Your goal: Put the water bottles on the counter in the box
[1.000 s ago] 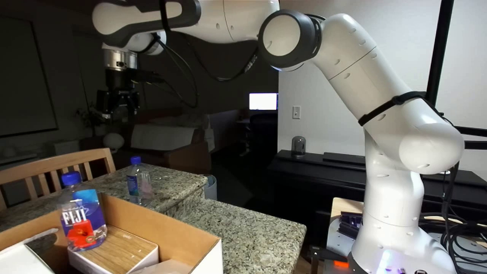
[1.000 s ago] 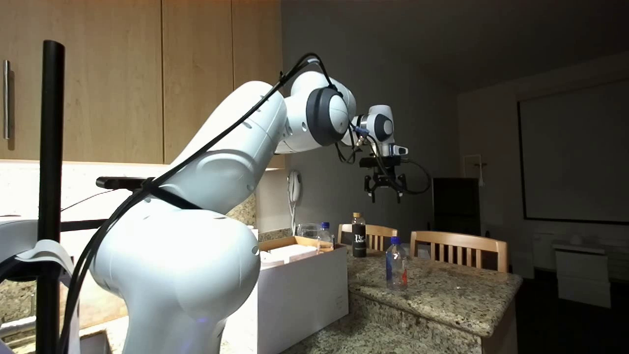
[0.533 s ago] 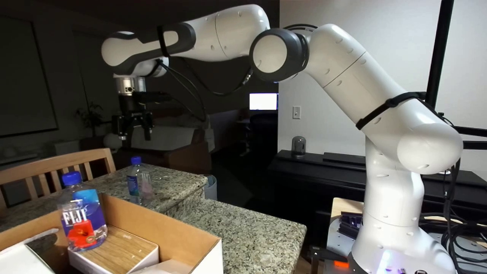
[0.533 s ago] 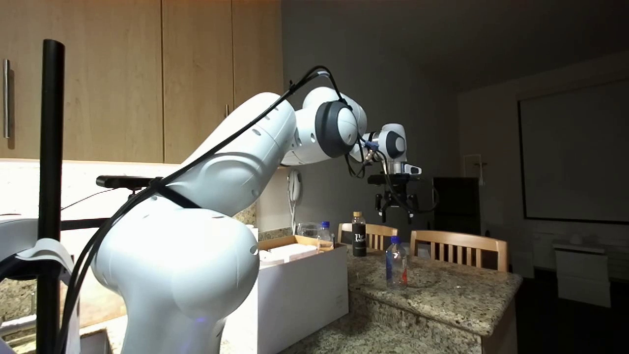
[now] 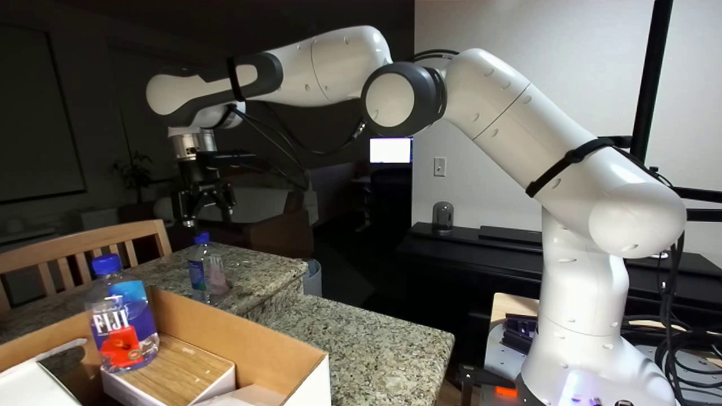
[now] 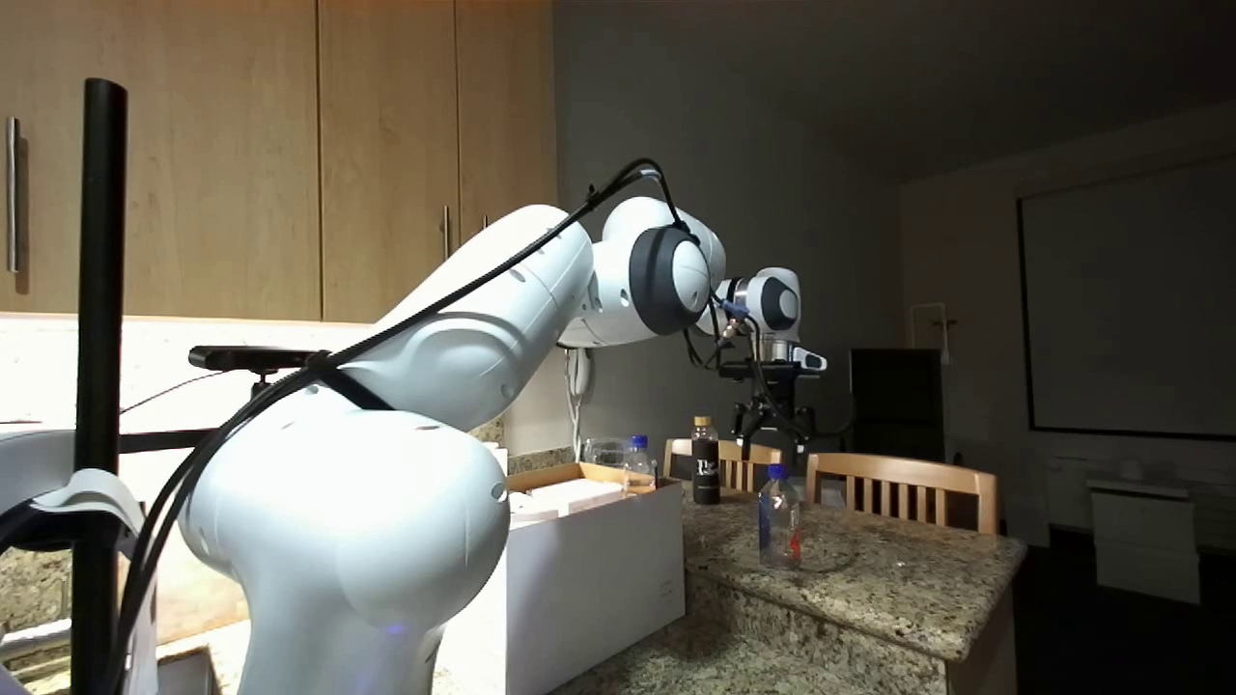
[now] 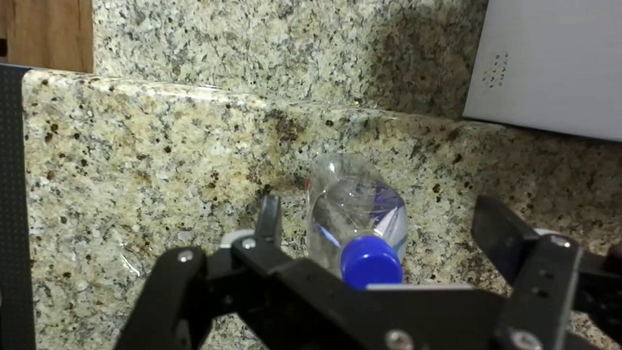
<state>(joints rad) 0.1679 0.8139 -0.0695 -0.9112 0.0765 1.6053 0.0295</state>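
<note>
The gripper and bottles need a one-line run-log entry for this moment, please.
gripper: open, above water bottle | water bottle: upright on counter, ungripped | second bottle: in box

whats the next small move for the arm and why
Probably lower the open tool a little over the water bottle on the counter before closing: in both exterior views it hangs above the blue cap, and the wrist view frames that cap between its spread fingers.

Wrist view: bottle point(image 7: 350, 209) near counter point(image 7: 146, 184) edge, partly hidden by gripper point(image 7: 379, 209) — box point(image 7: 559, 63) cut off by picture's edge, its print point(image 7: 495, 70) unreadable.
</note>
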